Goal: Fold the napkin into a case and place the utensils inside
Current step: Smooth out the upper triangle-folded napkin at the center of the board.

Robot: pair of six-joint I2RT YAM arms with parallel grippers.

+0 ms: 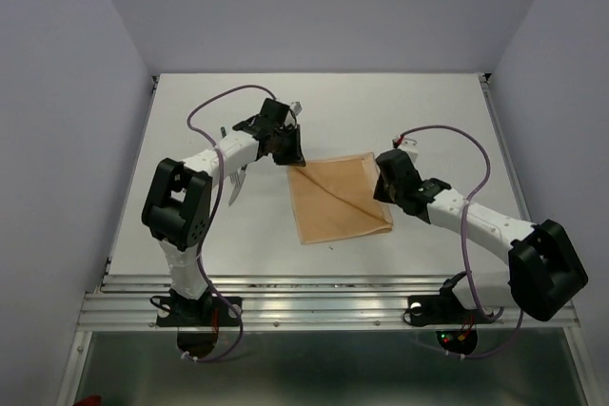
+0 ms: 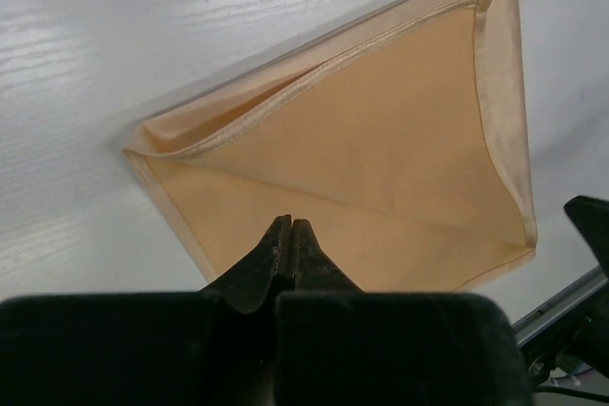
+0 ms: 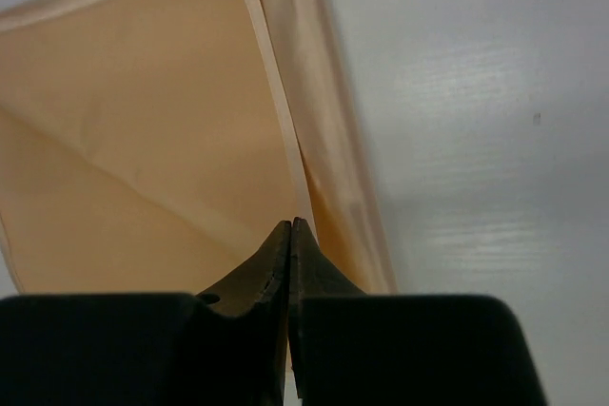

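The peach-tan napkin (image 1: pixel 338 199) lies flat mid-table, folded into a rough square with a diagonal crease. In the left wrist view its layers (image 2: pixel 362 140) part slightly along the far hemmed edge. My left gripper (image 1: pixel 290 157) is at its far left corner, jaws shut (image 2: pixel 288 222) with the tips over the cloth; no cloth shows between them. My right gripper (image 1: pixel 385 183) is at the napkin's right edge, also shut (image 3: pixel 290 223), tips at the pale hem (image 3: pixel 276 111). The utensils (image 1: pixel 235 181) lie left of the napkin, mostly hidden under my left arm.
A silvery end (image 1: pixel 296 106) pokes out beyond my left wrist. White walls close the table on three sides. A metal rail (image 1: pixel 324 287) runs along the near edge.
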